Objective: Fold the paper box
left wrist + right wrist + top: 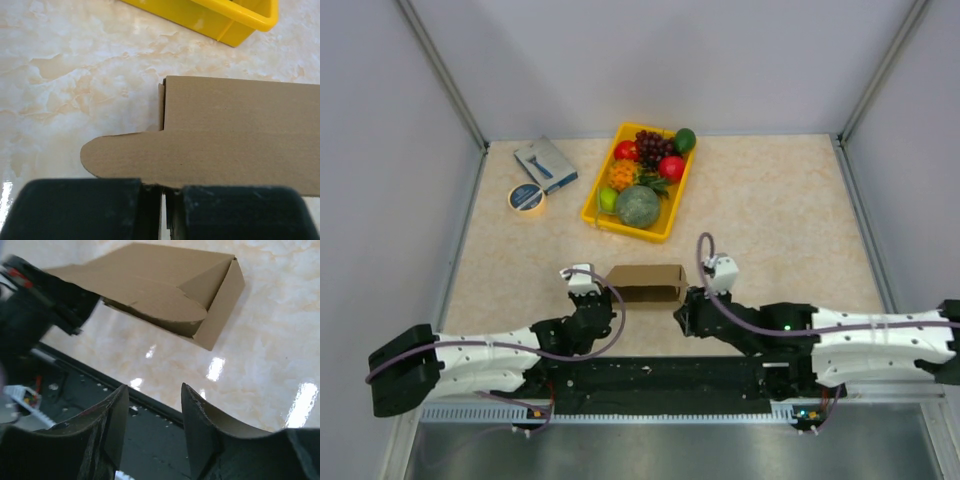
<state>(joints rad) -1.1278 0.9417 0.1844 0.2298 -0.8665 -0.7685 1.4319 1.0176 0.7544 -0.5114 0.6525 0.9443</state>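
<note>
At the near edge of the table [770, 220], between the two arms: left gripper [162, 200] closed tight on the near edge of the paper box [235, 135], black pads pinching thin cardboard just beside a rounded tab. Right gripper [152, 410] with jaws parted and nothing between them, held off the box's right end, not touching it. Paper box partly formed: a low rectangular shell, right end panel folded up, a rounded flap visible inside the open near side, right end down on the tabletop. Well short of the yellow fruit tray [599, 178] behind.

Likely faults, judged from this arrangement:
- With a single pinch on so light a shell, sliding or pivoting across the glossy surface under any push from the right.
- Springing open of flaps along creases not yet locked.
- Buckling of a panel away from its score line if pressed mid-span.
- Tearing at the pinched edge if pulled against a jammed tab.

Materials and shapes:
- Box: plain brown, matt, faintly fibrous board with straight die-cut edges, sharp folded corners and a semicircular tab end.
- Tabletop: polished, cream, marble-patterned, with bright glare patches.
- Fingers: black, moulded, slightly rough.
- Tray: glossy yellow plastic wall with a rolled rim.
</note>
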